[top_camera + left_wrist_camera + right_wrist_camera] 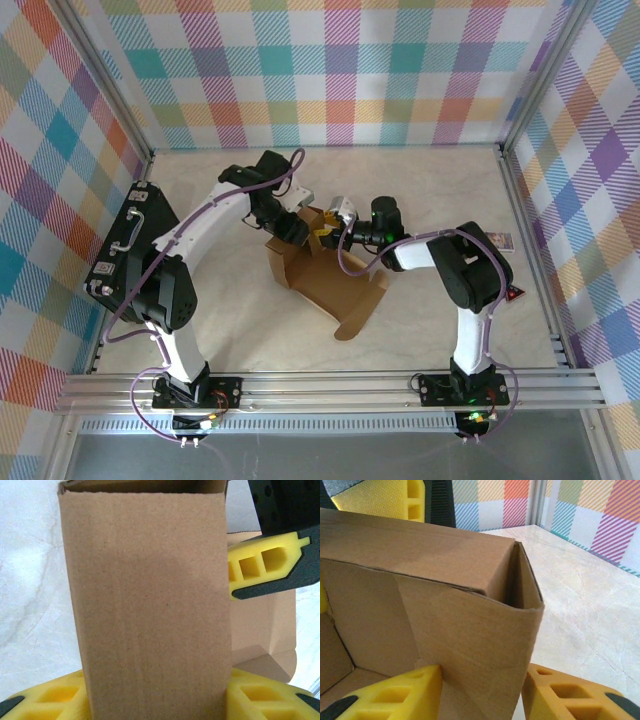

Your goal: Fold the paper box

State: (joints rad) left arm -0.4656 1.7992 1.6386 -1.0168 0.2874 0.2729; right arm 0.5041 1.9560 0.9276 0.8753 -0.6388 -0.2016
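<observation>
The paper box [325, 280] is brown corrugated cardboard, partly folded, lying mid-table with a long flap reaching toward the front. Both grippers meet at its far end. My left gripper [296, 228] comes in from the left. In the left wrist view a tall upright wall of the paper box [150, 605] stands between its yellow fingers [50, 700], touching both: left gripper [157, 702] is shut on it. My right gripper [326, 234] comes from the right. A folded corner wall of the paper box [470, 630] fills the space between its fingers [395, 695], so right gripper [480, 697] is shut on it.
A black hard case [130, 250] lies along the left wall. A small printed packet [503, 240] and a small red-edged item [515, 293] sit by the right wall. Plaid walls and metal posts enclose the marble tabletop [430, 180].
</observation>
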